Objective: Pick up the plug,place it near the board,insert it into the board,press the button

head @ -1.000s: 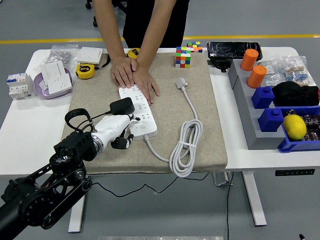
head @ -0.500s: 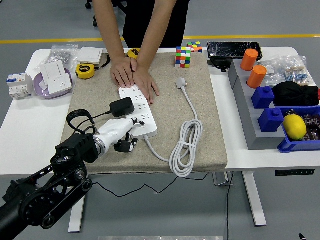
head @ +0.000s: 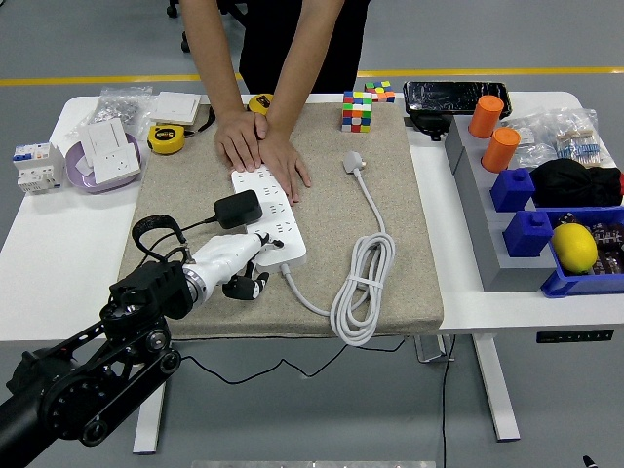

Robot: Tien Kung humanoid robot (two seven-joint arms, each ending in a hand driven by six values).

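Left robot hand (head: pixel 239 261), holding nothing, fingers extended onto the near end of the board (head: pixel 270 216), whose long axis runs away from the robot. The plug (head: pixel 238 209) sits seated just beyond. A person's hands (head: pixel 261 148) steady the far end.

We see the robot's left hand (head: pixel 232 263) reaching over a beige mat (head: pixel 390 185), its extended fingers (head: pixel 255 242) touching the near end of a white power strip (head: pixel 268 216). A black plug (head: pixel 237 209) sits in the strip just beyond the fingertips. Farther beyond, a person's hands (head: pixel 261 146) press flat on the strip's far end.
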